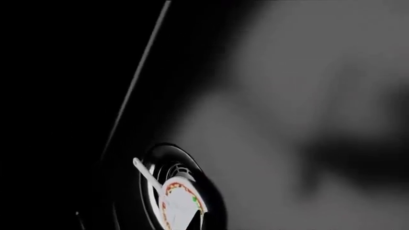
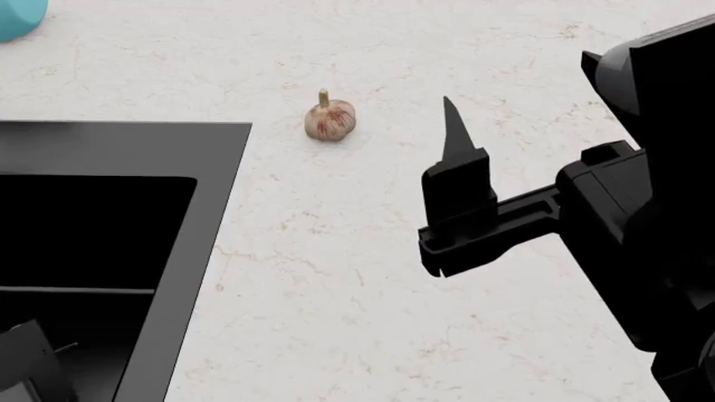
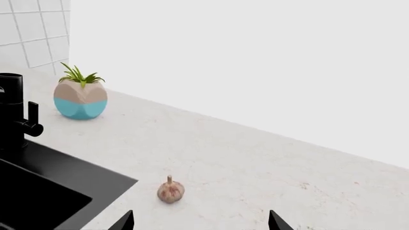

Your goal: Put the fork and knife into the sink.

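The counter [image 2: 369, 276] is seen from above in the head view, with the sink [image 2: 213, 209] rim and a garlic bulb [image 2: 330, 120] included. The same garlic bulb [image 3: 170, 190] and sink [image 3: 76, 177] corner are shared by the low, forward-facing right wrist view. The sink drain [image 1: 182, 191] is framed closely by the left wrist view.

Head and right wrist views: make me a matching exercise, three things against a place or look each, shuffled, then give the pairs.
Things:
1. garlic bulb
2. plant pot
3. sink

Descriptions:
A. matte black, set into the counter
B. blue and tan, holding a green plant, near the tiled wall
C. alone on the pale counter, between the black rim and the right gripper

Pairs: 1-C, 2-B, 3-A
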Robot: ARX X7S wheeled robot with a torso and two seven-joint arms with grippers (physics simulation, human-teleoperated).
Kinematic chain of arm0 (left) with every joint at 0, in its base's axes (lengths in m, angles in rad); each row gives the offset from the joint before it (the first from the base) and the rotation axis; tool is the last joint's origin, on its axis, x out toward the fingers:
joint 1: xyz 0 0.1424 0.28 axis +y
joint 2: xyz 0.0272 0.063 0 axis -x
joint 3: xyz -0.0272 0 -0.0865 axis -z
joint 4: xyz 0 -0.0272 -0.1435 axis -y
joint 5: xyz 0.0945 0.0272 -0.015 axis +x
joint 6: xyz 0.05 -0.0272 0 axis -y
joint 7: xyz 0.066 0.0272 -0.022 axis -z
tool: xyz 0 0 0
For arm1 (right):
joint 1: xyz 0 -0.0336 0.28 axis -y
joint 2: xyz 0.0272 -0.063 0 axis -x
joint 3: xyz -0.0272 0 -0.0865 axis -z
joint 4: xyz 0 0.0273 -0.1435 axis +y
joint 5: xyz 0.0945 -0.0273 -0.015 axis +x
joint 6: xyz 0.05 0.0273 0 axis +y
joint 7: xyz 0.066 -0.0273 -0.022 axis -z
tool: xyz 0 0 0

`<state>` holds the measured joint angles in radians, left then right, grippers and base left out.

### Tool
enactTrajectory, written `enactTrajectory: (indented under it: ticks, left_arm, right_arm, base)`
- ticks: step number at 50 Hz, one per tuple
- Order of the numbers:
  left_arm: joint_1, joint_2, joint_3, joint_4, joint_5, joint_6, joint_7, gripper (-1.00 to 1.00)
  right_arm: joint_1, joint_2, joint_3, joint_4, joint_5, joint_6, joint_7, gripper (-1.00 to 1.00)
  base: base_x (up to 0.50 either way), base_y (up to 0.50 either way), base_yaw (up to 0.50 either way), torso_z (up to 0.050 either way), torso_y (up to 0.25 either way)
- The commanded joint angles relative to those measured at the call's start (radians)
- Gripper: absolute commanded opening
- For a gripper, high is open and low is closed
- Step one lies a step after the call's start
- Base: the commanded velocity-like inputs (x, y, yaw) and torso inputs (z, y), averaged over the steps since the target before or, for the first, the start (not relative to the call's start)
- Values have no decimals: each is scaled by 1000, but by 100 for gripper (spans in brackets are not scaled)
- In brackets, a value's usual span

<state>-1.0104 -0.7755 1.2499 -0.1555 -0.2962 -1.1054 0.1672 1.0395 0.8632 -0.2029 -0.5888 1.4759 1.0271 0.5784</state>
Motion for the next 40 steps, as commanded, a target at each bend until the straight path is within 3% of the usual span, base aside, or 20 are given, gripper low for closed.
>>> enactTrajectory:
  ticks: [1, 7, 8, 26, 32, 37, 40]
  left_arm:
    - [14, 38, -3, -51, 27, 15, 30, -100]
    - [15, 22, -10, -15, 9, -8, 41, -100]
    - [16, 20, -9, -12, 9, -11, 40, 100]
    - [-10, -21, -52, 73, -10, -70, 20, 100]
    - [-11, -57, -180, 168, -56, -81, -47, 100]
    - [35, -111, -382, 339, -143, -46, -157, 100]
    - [39, -126, -402, 385, -150, -58, -179, 100]
  right_arm:
    - [-6, -11, 29, -5, -17, -2, -18, 100]
    - [-8, -9, 32, -10, -11, -5, -13, 100]
    - [-9, -8, 32, -10, -11, -5, -14, 100]
    - [-14, -5, 32, -13, -13, -14, -19, 100]
    - [-20, -6, 34, -15, -15, -21, -21, 100]
    - [-30, -4, 39, -17, -20, -30, -23, 100]
    - [-38, -9, 38, -17, -31, -38, -30, 100]
  base:
    - [0, 0, 0, 0, 0]
    - [0, 0, 0, 0, 2]
    - [0, 0, 0, 0, 0]
    - [0, 0, 0, 0, 0]
    - [0, 0, 0, 0, 0]
    - [0, 0, 0, 0, 0]
    - [0, 0, 0, 0, 0]
